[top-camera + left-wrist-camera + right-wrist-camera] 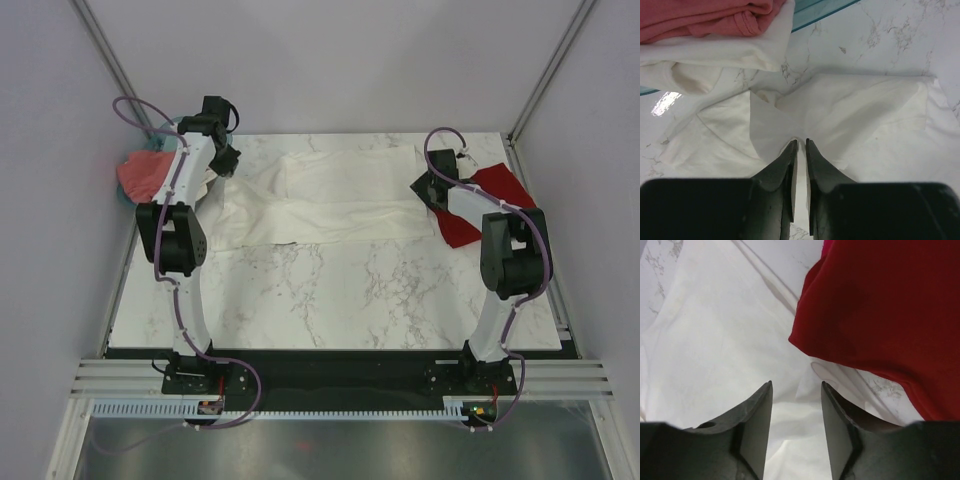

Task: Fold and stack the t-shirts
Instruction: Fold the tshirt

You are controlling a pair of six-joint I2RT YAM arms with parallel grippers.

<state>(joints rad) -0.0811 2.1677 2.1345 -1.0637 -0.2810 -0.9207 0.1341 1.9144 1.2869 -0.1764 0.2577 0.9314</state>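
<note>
A large white t-shirt (340, 195) lies spread and partly folded across the far half of the marble table. My left gripper (228, 160) is well above the table at its left end; in the left wrist view the left gripper (801, 141) has its jaws a narrow slit apart over the white t-shirt (860, 115), with a bit of it still between them, just being let go. My right gripper (425, 188) is at the shirt's right end, open over the white cloth (715, 340), gripper (796, 383) empty. A dark red t-shirt (497, 190) lies just right of it, its edge (890, 315) overlapping the white one.
At the far left a teal basket (820, 10) holds a pinkish-red t-shirt (138, 177) (695, 17) and another white t-shirt (715, 55) hanging over its rim. Bare marble (370, 290) lies between the shirt and the arm bases. Enclosure walls stand on both sides.
</note>
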